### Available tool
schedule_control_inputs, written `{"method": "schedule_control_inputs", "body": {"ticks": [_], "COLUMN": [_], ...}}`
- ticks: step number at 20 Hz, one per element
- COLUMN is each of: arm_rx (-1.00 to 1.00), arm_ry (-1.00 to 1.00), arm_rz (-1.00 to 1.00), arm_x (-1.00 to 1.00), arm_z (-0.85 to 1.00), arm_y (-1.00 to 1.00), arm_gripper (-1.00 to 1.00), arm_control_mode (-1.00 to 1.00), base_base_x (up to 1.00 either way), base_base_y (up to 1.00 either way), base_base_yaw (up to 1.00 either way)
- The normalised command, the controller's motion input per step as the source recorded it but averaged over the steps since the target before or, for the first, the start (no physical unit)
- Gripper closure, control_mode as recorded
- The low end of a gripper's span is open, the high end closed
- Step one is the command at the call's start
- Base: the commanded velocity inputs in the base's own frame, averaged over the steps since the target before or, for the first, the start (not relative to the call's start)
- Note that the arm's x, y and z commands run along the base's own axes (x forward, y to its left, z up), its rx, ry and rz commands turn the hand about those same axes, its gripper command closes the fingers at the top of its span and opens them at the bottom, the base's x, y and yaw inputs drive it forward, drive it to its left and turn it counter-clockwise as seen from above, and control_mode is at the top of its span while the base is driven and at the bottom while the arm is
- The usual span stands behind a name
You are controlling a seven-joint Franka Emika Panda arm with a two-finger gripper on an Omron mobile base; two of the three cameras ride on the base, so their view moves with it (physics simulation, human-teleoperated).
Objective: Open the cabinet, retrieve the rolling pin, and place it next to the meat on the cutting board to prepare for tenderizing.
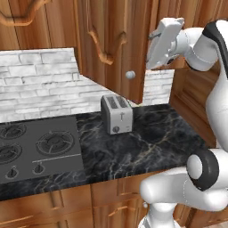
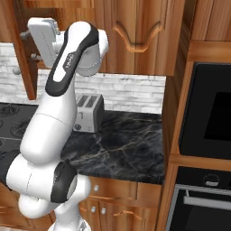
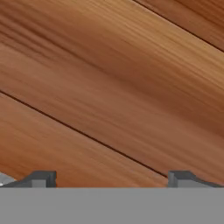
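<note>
The cabinet (image 1: pixel 111 49) door stands swung out above the toaster (image 1: pixel 116 114); the fingers (image 3: pixel 41 178) are spread wide, empty, facing the door's wood panel.

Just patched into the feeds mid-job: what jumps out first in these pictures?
The tall reddish-brown wooden cabinet door with a round silver knob stands swung open over the black marble counter, and the white arm's hand is raised at the cabinet opening beside it. In the hand view, the two dark fingertips stand wide apart, facing wood grain close up. A silver two-slot toaster sits on the counter below the door, right of the dark stovetop.
</note>
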Motion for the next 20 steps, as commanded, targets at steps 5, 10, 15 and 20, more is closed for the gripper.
{"method": "schedule_control_inputs", "body": {"ticks": [5,10,15,20], "arm_rx": [0.01,0.05,0.03,-0.04], "arm_ry": [-0.1,-0.1,-0.02,0.01], "arm_rz": [0.08,0.07,0.07,0.03], "arm_x": [-0.22,-0.01,0.0,0.0], "arm_z": [-0.29,-0.2,-0.1,-0.08], "arm_y": [0.94,0.76,0.55,0.08], "arm_gripper": [-1.0,-1.0,-1.0,-1.0], "arm_control_mode": [-1.0,-1.0,-1.0,-1.0], "base_base_x": [0.0,0.0,0.0,0.0], "base_base_y": [0.0,0.0,0.0,0.0], "base_base_yaw": [0.0,0.0,0.0,0.0]}}
